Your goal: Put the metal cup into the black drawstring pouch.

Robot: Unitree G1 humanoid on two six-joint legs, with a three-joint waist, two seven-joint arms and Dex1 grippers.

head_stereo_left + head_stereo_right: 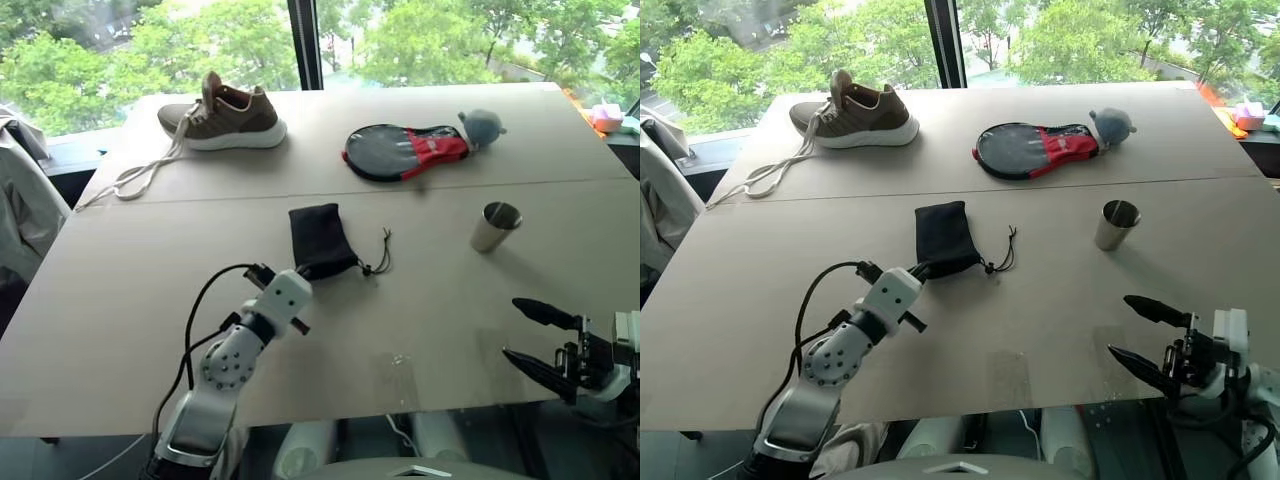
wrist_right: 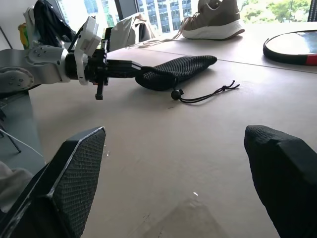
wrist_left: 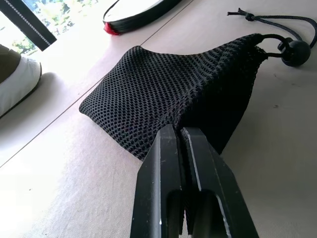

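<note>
Black drawstring pouch (image 3: pixel 168 94) pinched by left tool (image 3: pixel 179 135)

1. Bright daylight from window (image 1: pixel 300 40) at far side, trees beyond slightly overexposed.
2. Soft short shadows on table (image 1: pixel 120 300), falling toward camera.
3. Faint glare patch near table's front edge.
4. Blown-out highlights in left wrist view; near fingers soft, close-up.

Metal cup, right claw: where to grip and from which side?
Take the metal cup across its side wall, about mid-height, coming in level from the robot's side. It stands upright, mouth up, no handle, slightly tapered, apart from other things. The right claw is open and sits nearer the robot than the cup, with bare table between.
</note>
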